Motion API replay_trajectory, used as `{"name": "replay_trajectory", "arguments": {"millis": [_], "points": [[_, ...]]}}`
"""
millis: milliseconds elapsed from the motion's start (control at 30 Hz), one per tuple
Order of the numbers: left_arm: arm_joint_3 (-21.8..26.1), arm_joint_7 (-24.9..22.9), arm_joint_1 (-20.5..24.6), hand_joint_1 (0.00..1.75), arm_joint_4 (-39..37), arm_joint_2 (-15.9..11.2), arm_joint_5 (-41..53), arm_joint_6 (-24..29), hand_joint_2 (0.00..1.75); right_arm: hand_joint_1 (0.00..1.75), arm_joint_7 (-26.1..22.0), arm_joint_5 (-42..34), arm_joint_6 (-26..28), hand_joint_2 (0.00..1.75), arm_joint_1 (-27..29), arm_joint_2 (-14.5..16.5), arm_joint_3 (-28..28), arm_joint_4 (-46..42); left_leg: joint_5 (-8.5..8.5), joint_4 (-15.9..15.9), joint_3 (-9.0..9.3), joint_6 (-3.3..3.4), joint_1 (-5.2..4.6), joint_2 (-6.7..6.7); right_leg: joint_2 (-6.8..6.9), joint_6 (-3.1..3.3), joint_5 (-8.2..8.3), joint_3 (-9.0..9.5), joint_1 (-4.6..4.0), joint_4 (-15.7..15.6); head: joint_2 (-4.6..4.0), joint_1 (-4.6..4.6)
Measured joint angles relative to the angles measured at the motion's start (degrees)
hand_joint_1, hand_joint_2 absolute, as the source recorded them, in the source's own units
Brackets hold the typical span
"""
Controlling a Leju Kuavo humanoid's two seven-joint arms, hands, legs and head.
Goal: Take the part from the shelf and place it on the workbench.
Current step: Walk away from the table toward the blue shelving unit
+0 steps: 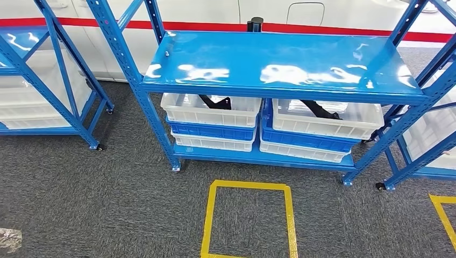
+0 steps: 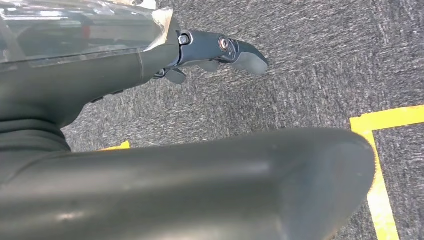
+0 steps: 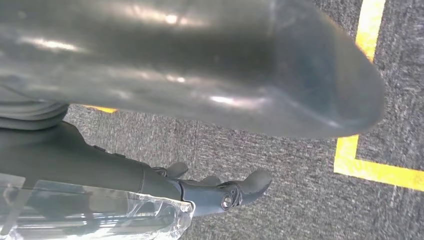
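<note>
Black part [image 1: 216,102] in white shelf bin [image 1: 211,110], both hands [image 2: 220,50] [image 3: 225,192] empty, fingers apart, over carpet.

In front of me stands a blue metal rack [image 1: 279,70] on small castors, its glossy top board throwing back white patches of overhead light. More blue racks flank it, one far to my left [image 1: 48,80] and another at the right edge [image 1: 430,123]. Behind them runs a white wall [image 1: 215,11] with a red stripe [image 1: 333,29] across it. The floor is grey speckled carpet [image 1: 107,204]. Near me, yellow tape marks a rectangle [image 1: 250,220] on the carpet, and a second yellow corner [image 1: 443,209] shows to the right.
</note>
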State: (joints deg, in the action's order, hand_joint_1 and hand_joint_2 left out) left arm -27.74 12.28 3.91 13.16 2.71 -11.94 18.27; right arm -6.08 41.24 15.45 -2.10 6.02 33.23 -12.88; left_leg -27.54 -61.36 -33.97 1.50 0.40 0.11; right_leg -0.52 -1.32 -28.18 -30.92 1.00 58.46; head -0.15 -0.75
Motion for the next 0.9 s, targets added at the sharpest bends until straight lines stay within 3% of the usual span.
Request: {"name": "replay_trajectory", "arguments": {"millis": [67, 100, 167, 267, 400, 667, 900], "points": [[0.0, 0.0, 0.0, 0.0, 0.0, -0.1, -0.2, -0.3, 1.31, 0.0, 0.1, -0.2, 0.3, 0.0, -0.1, 0.1, 0.0, 0.0, 0.59, 2.8, 1.21, 0.09, -0.3, -0.18, -0.04, -0.1, -0.17, -0.18, -0.29, 0.1, 0.0, 0.03], [0.0, 0.0, 0.0, 0.0, 0.0, -0.1, -0.3, -0.4, 1.75, 0.0, 0.2, -0.3, 0.4, 0.0, -0.1, 0.1, 0.0, 0.0, 0.6, 3.0, 1.22, -0.28, -0.41, -0.14, -0.02, -0.08, -0.29, -0.37, -0.52, 0.1, 0.0, 0.05], [0.0, -0.2, 0.0, 0.0, 0.0, -0.1, -0.6, -0.7, 1.75, 0.0, 0.4, -0.5, 0.6, 0.0, -0.1, 0.0, 0.1, 0.1, 0.7, 3.1, 1.22, -0.73, -0.67, -0.16, 0.06, 0.04, -0.48, -0.58, -0.53, 0.2, 0.0, 0.07], [0.0, -1.1, 0.0, 0.0, 0.0, -0.1, -1.1, -1.1, 1.75, 0.0, 0.9, -0.4, 1.0, 0.0, -0.2, 0.0, 0.1, 0.2, 0.65, 3.1, 1.22, -0.35, -1.19, -0.2, 0.1, -0.19, -0.35, -0.56, -0.23, -0.1, 0.0, 0.05], [0.2, -2.9, -0.1, 0.0, 0.0, -0.1, -2.3, -2.0, 1.75, 0.0, 1.4, -0.4, 1.0, 1.75, -0.2, 0.0, 0.1, 0.3, 0.68, 3.1, 1.16, 0.02, -1.32, -0.2, 0.1, -0.53, -0.14, -0.41, -0.09, -0.5, 0.0, 0.07], [0.8, -3.8, -0.1, 0.0, 0.0, -0.1, -3.1, -2.3, 1.75, 0.0, 1.4, -1.2, 2.0, 1.75, 0.0, -0.1, 0.0, 0.3, 0.66, 3.0, 1.15, 0.29, -1.4, -0.2, 0.1, -0.76, 0.0, 0.03, -0.03, -0.6, 0.0, 0.05], [5.8, -5.4, -2.4, 0.0, 0.9, -0.4, -0.5, -5.0, 1.75, 0.0, 2.1, -8.5, -0.8, 1.75, 1.9, -1.3, -4.9, -0.3, 0.65, 3.0, 1.19, 0.31, -1.31, -0.21, 0.1, -0.86, -0.08, -0.01, -0.07, -0.6, 0.0, 0.05]]}}
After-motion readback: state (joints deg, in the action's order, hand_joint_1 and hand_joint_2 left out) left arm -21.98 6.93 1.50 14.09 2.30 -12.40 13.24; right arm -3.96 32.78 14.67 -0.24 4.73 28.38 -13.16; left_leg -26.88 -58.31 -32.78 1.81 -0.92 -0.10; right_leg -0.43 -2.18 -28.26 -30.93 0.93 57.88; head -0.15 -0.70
